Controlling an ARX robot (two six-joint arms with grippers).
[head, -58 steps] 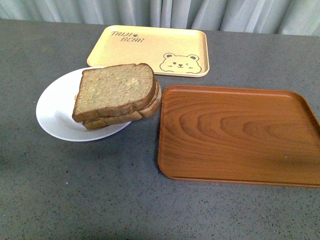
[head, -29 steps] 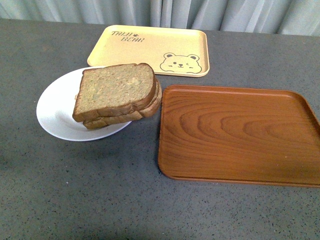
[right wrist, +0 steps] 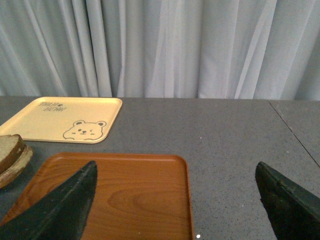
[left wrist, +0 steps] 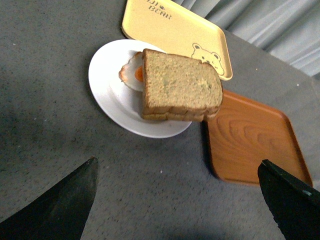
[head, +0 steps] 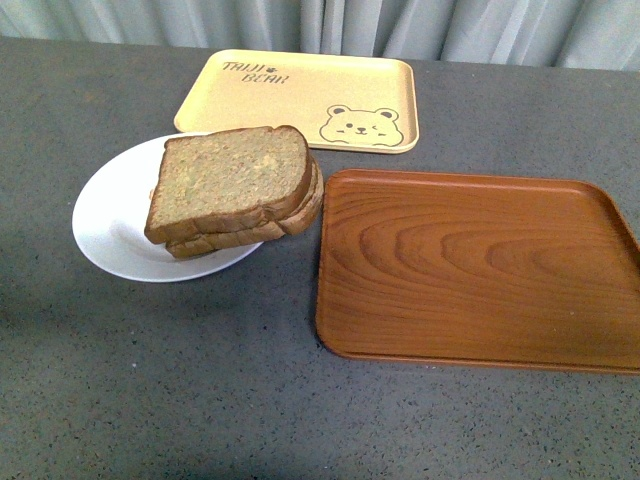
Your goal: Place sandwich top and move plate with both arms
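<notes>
Front view: you see the sandwich top (head: 232, 180) already seated on a lower slice (head: 302, 212). The stack sits on the right part of the plate (head: 110, 215) and overhangs its right rim. The plate rests on the left of the surface (head: 200, 380), just beside the left edge of the wooden tray (head: 470, 270), with the yellow bear tray (head: 300, 95) farther back.

Compared with the front views of the past second, nothing has shifted: bread, plate and both trays lie where they were, and neither arm enters this view. You may therefore read the placing step as complete and the plate move as not yet begun.

Left wrist view: the left hand (left wrist: 177, 165) is spread wide and holds nothing, hanging on the near side of the plate and well apart from it. A fried egg (left wrist: 132, 75) peeks out from beneath the bread.

Right wrist view: the right hand (right wrist: 176, 164) is likewise spread and empty, looking across the wooden tray.

Both hands must next reach opposite rims of the plate, and the overhanging stack could slip if the plate tilts.
</notes>
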